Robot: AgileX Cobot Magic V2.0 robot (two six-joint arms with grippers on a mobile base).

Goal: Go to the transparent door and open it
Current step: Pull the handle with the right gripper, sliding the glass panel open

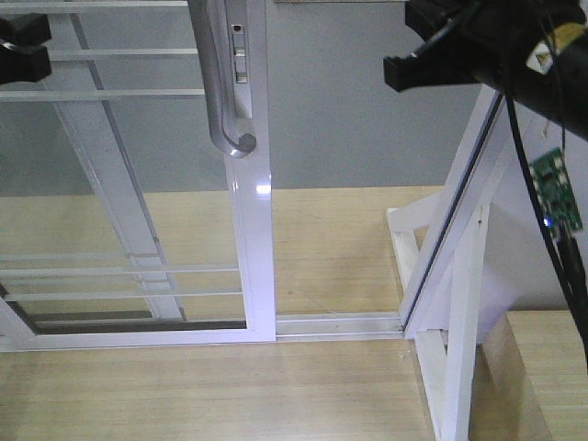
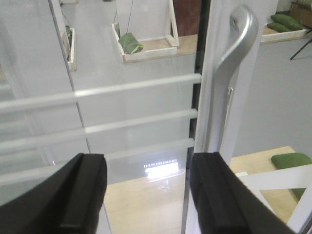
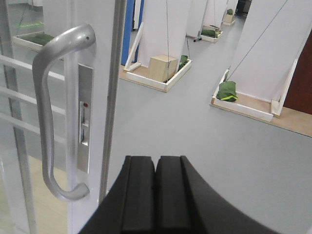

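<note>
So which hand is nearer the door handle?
Left, probably: the left hand, open, sits to the left of the handle. The right hand, shut, points past the door, handle to its left.

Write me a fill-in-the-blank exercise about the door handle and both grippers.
1. The left gripper is ___.
2. The right gripper is ___.
3. The grey handle on the transparent door is gripped by ___ gripper.
4. The thin white bars across the glass run ___.

Missing words: open; shut; neither; horizontally.
</note>
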